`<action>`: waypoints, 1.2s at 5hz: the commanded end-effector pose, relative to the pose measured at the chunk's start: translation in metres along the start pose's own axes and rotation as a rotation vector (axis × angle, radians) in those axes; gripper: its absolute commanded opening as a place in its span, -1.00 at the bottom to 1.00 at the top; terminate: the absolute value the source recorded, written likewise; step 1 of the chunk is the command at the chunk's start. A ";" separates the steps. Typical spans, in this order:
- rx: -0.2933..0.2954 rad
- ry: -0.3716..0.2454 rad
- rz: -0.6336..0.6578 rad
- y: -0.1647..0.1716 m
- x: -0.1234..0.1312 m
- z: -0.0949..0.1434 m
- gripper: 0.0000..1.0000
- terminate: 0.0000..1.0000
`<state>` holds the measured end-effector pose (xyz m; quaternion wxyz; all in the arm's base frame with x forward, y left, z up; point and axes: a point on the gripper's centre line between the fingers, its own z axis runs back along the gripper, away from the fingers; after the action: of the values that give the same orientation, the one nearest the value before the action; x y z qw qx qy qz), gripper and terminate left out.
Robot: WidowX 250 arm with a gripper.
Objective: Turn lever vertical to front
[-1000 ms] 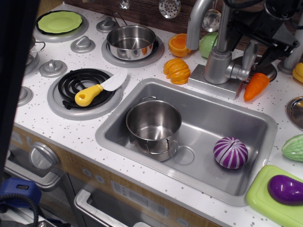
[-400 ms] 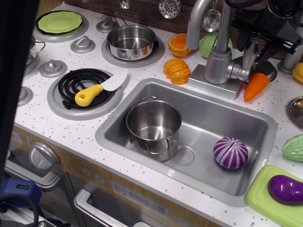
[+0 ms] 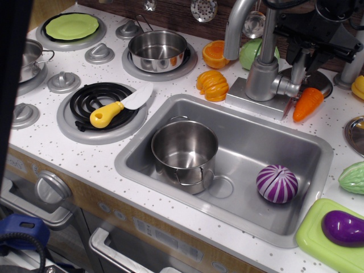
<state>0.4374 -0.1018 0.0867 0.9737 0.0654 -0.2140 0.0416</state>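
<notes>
The lever (image 3: pixel 299 71) is a slim silver-grey handle standing roughly upright from a small round hub (image 3: pixel 290 87) on the right side of the faucet body (image 3: pixel 263 74). The tall curved spout (image 3: pixel 235 28) rises to its left. My black gripper (image 3: pixel 303 57) hangs over the lever from the upper right. Its dark fingers (image 3: pixel 291 54) sit on either side of the lever's upper end, with the jaws apart. I cannot tell whether they touch it.
An orange carrot (image 3: pixel 307 104) lies just right of the faucet base, with orange pieces (image 3: pixel 212 85) and a green fruit (image 3: pixel 250 54) to its left. The sink (image 3: pixel 256 142) holds a steel pot (image 3: pixel 183 149) and a purple striped vegetable (image 3: pixel 277 183). A yellow-handled knife (image 3: pixel 116 108) lies on the burner.
My gripper has mostly turned in place over the lever's top. The lever has not visibly turned.
</notes>
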 end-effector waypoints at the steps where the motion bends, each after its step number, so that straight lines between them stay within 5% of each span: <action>1: -0.095 0.051 0.131 -0.014 -0.020 0.020 -1.00 -1.00; 5: -0.216 0.208 0.174 -0.014 -0.045 -0.013 -1.00 -1.00; 6: -0.165 0.246 0.157 -0.018 -0.051 -0.018 -1.00 -1.00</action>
<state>0.3989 -0.1044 0.0381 0.9892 -0.0294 -0.0864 0.1145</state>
